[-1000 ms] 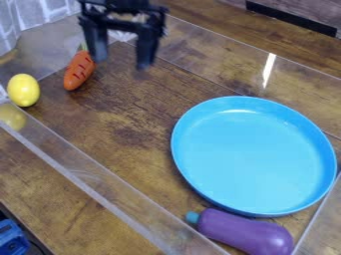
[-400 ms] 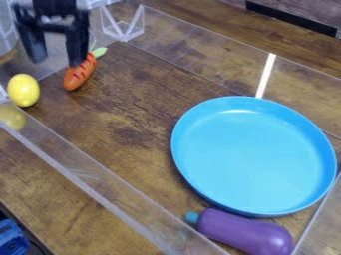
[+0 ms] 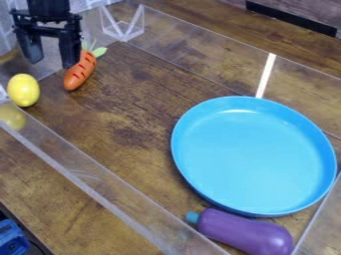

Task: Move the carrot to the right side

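The black two-fingered gripper (image 3: 48, 52) hangs with its fingers spread wide and empty, pointing down just left of the small orange ridged toy carrot (image 3: 80, 70). That carrot lies flat on the wooden bench (image 3: 134, 120), well to the upper left of the round blue plastic plate (image 3: 253, 154) and near the yellow ball (image 3: 23, 90). Its long axis runs diagonally, green top up-right, tip down-left. I'd centre over its middle and close across that axis.

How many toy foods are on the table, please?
3. The carrot lies at the upper left beside the pincer, the lemon at the left edge, the eggplant at the bottom right, below the plate. None seems hidden.
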Controlling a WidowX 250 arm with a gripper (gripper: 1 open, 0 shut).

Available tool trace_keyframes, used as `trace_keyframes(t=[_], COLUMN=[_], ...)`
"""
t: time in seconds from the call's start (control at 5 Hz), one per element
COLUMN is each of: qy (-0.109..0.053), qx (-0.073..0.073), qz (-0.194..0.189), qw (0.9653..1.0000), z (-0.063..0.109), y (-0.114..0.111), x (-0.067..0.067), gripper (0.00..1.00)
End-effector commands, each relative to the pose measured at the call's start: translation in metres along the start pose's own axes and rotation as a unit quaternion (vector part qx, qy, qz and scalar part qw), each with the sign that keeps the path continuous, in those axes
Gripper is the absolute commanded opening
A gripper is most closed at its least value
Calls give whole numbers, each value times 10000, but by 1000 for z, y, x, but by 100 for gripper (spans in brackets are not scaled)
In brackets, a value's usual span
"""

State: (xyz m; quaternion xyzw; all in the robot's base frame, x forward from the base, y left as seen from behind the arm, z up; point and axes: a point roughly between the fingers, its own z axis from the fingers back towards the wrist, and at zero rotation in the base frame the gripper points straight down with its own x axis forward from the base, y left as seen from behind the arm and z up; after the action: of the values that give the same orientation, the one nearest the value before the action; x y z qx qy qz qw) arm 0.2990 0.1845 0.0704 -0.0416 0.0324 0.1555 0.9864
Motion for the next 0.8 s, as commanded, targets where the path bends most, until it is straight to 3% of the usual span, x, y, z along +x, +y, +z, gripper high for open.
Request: trace_keyframes(t=[0.0, 0.4, 0.6], qy=[-320, -292, -329], qx=[21, -65, -142], qz=[129, -116, 30], qw=[9994, 9995, 9994], z=[19, 16, 3], y=[9, 2, -2], x=[10, 21, 30], gripper=[100, 100, 100])
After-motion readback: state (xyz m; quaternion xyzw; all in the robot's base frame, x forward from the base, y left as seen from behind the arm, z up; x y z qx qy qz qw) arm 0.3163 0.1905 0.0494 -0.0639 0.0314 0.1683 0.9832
